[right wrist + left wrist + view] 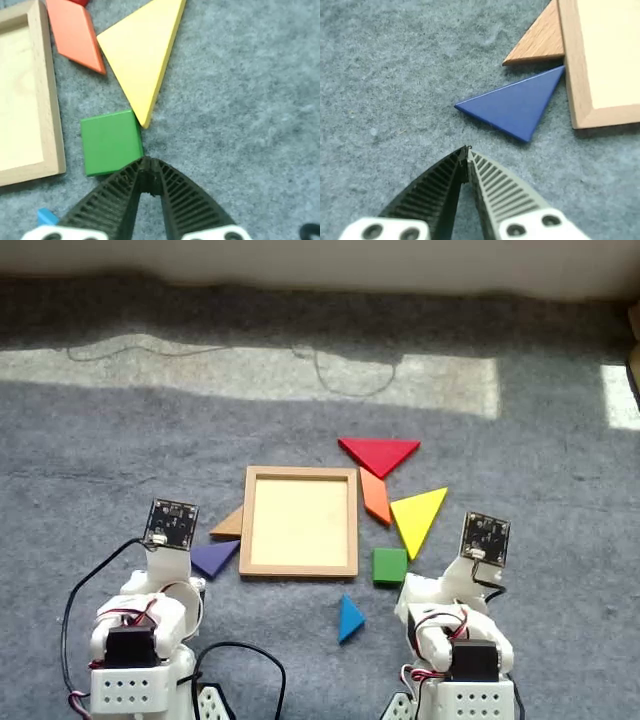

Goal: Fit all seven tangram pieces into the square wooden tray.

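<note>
Closest to each wrist camera are your two hands, both pressed together and pinching nothing. Your left hand (468, 150) hangs over the grey surface (370, 75), just short of the dark blue triangle (512, 107). Your right hand (148, 162) hangs with its tips at the edge of the green square (111, 142).

The tray (300, 569) lies between the arms, a little ahead of them, and its floor is bare. All seven pieces lie outside it on the surface:

- **Left of the tray:** the dark blue triangle has one tip at the tray's rim. The wood-coloured triangle (230, 524) lies against the same rim.
- **Right of the tray:** the orange slanted piece (375, 497) lies just beside the rim, with the red triangle (380, 453) beyond it. The yellow triangle (417, 517) points its tip down at the green square.
- **Apart from the rest:** the light blue triangle (349, 619) lies alone, nearer the arms than the tray.

Judged from this layout, nothing of the task is done. You have seven placements left, and each hand has a piece close by to begin with.
</note>
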